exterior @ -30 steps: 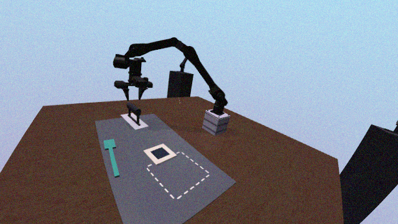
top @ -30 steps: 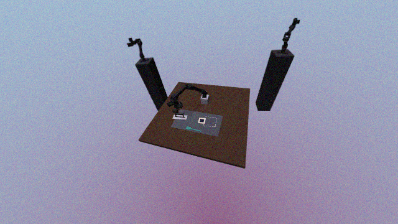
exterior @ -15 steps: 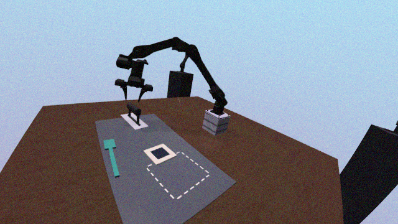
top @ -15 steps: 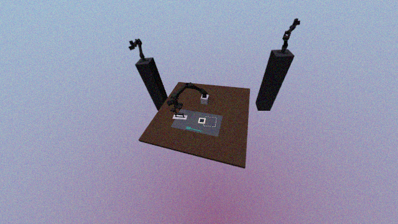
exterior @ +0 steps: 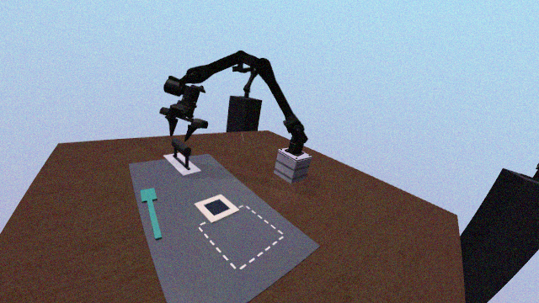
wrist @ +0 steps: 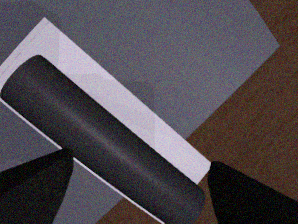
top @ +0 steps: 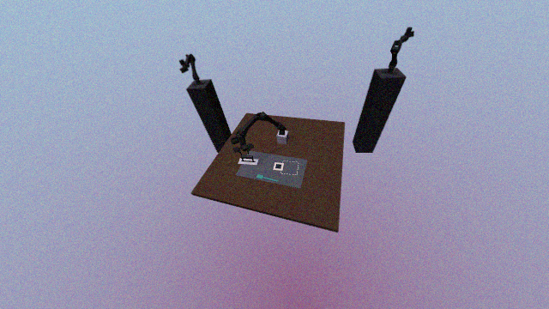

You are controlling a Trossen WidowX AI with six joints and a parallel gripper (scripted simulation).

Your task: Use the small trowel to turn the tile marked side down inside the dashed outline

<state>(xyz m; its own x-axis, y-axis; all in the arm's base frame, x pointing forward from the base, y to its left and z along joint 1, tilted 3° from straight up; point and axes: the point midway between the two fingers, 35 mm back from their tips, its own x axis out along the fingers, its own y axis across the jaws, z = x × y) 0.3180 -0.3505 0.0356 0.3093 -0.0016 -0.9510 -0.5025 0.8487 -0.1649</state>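
Top view: teal flat-bladed tool [top: 268, 178] [exterior: 153, 216] lying flat at 7 o'clock; dark pillar [top: 209, 109] [exterior: 243, 114] at 10 o'clock, another pillar [top: 378, 109] [exterior: 501, 227] at 2, each topped by spare black arm.
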